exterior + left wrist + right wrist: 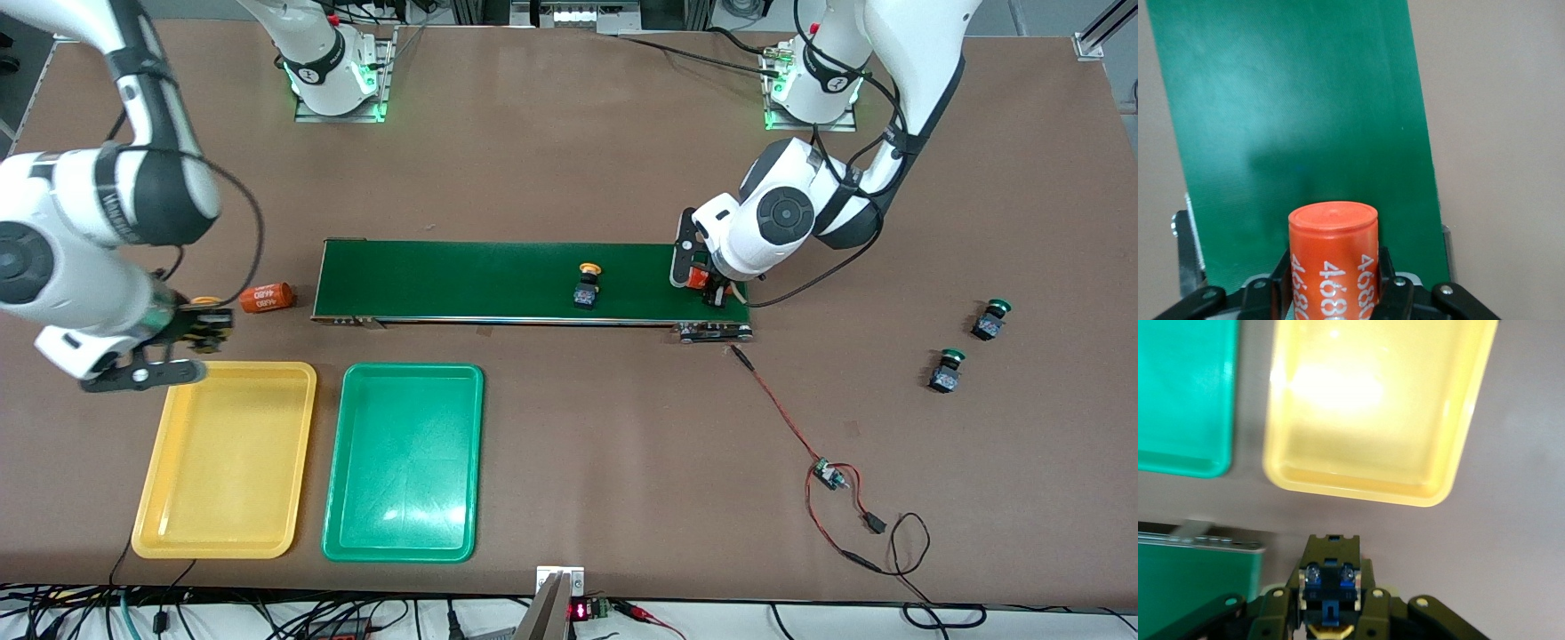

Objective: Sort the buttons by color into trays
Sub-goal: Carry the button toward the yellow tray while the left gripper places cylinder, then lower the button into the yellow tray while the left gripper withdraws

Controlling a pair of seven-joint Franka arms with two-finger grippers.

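My right gripper is shut on a yellow-capped button. It hangs over the table at the rim of the yellow tray, which lies beside the green tray; both hold nothing. Another yellow button stands on the dark green conveyor belt. Two green-capped buttons sit on the table toward the left arm's end. My left gripper is at the belt's end, shut on an orange "4680" cylinder.
A second orange cylinder lies on the table between the belt's end and my right gripper. A red and black cable with a small circuit board trails from the belt toward the front edge.
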